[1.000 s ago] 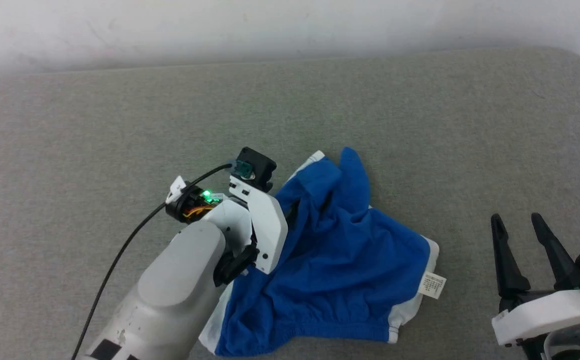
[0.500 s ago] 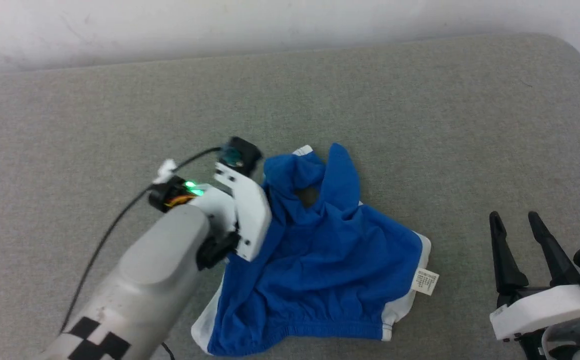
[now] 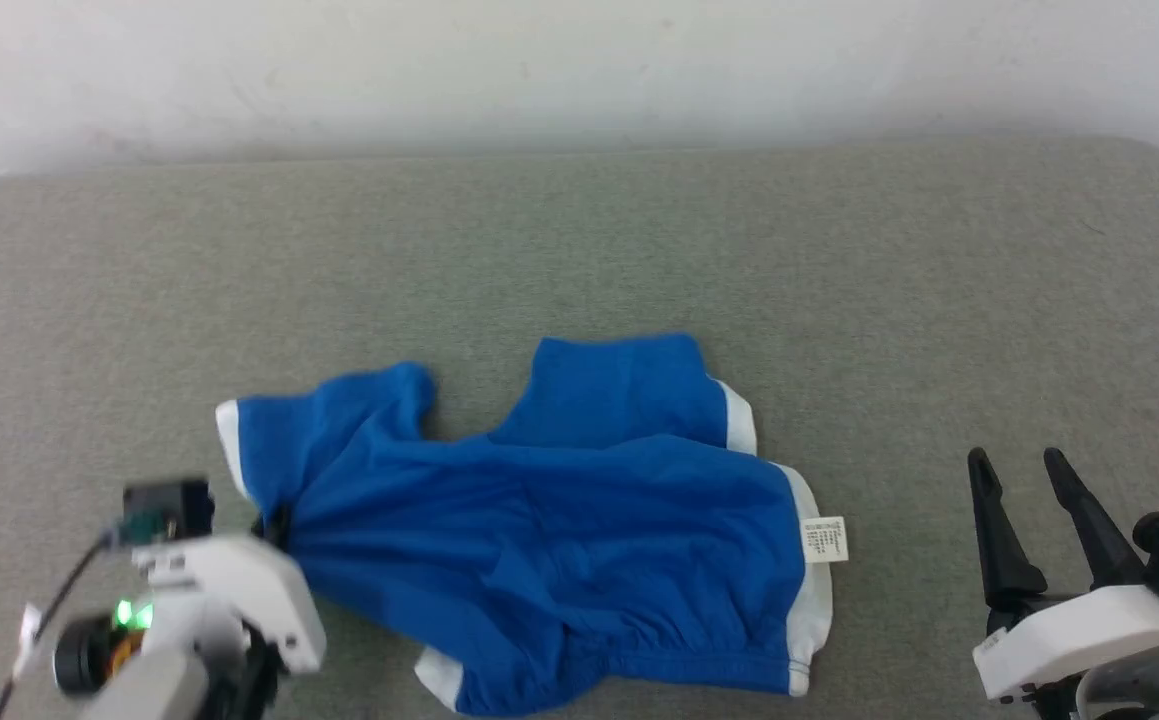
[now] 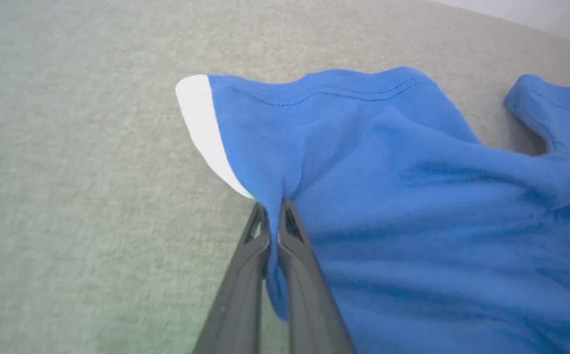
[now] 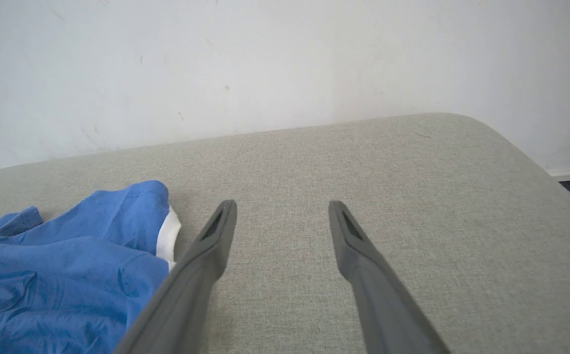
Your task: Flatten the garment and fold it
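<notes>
Spread wider now, blue garment [image 3: 539, 520] — white-edged — lies mostly flat.

text: none legible | white tag [image 3: 825, 540] on garment [image 3: 539, 530]: print too small

The bright blue shorts [image 3: 559, 530], white-striped at the sides, lie spread but wrinkled on the grey padded surface [image 3: 579, 250], toward its near side, legs pointing to its far edge.
</notes>
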Controlling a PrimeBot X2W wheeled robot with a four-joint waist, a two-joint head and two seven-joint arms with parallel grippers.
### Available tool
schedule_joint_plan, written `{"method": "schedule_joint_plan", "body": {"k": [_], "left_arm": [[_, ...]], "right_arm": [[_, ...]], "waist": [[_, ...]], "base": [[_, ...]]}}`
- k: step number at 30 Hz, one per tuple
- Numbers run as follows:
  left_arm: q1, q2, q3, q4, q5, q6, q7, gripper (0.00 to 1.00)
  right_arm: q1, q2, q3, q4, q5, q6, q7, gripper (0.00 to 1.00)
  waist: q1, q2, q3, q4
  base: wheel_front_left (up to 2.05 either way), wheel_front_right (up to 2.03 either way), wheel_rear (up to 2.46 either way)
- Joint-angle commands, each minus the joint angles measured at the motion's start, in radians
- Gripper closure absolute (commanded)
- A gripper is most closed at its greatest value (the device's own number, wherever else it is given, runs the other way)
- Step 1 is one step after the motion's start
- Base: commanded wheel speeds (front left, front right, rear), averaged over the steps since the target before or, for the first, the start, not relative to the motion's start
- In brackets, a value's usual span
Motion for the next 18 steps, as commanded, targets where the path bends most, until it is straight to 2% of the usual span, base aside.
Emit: {"method": "schedule_joint_plan", "body": {"k": [1, 2, 3, 7, 10, 13, 18], "left_arm": [[0.048, -0.003, 0.017, -0.039, -0.016, 0.022, -0.020, 1.00], [0.078, -0.006, 0.028, -0.062, -0.025, 0.033, -0.037, 0.56], [0.101, -0.006, 0.033, -0.082, -0.025, 0.040, -0.053, 0.00], [0.154, -0.028, 0.062, -0.146, -0.004, 0.071, -0.172, 0.00], [0.174, -0.040, 0.070, -0.172, 0.030, 0.075, -0.272, 0.00], [0.177, -0.052, 0.075, -0.192, 0.067, 0.057, -0.346, 0.00], [0.184, -0.078, 0.080, -0.220, 0.131, 0.022, -0.374, 0.00]], "right_arm": [[0.010, 0.002, 0.002, -0.001, 0.001, 0.005, 0.003, 0.00], [0.011, 0.002, 0.004, -0.002, -0.001, 0.005, 0.005, 0.00], [0.011, 0.002, 0.007, -0.003, -0.005, 0.005, 0.008, 0.00], [0.018, 0.002, 0.017, -0.009, -0.016, 0.005, 0.020, 0.00], [0.028, 0.002, 0.024, -0.017, -0.021, 0.005, 0.029, 0.00], [0.041, 0.002, 0.032, -0.023, -0.025, 0.005, 0.040, 0.00], [0.062, 0.002, 0.046, -0.025, -0.025, 0.005, 0.067, 0.00]], "waist": [[0.0000, 0.0000, -0.009, 0.019], [0.0000, 0.0000, -0.012, 0.024], [0.0000, 0.0000, -0.016, 0.028], [0.0000, 0.0000, -0.043, 0.045], [0.0000, 0.0000, -0.062, 0.056], [0.0000, 0.0000, -0.081, 0.068], [0.0000, 0.0000, -0.098, 0.081]], "base": [[0.00, 0.00, 0.00], [0.00, 0.00, 0.00], [0.00, 0.00, 0.00], [0.00, 0.00, 0.00], [0.00, 0.00, 0.00], [0.00, 0.00, 0.00], [0.00, 0.00, 0.00]]}}
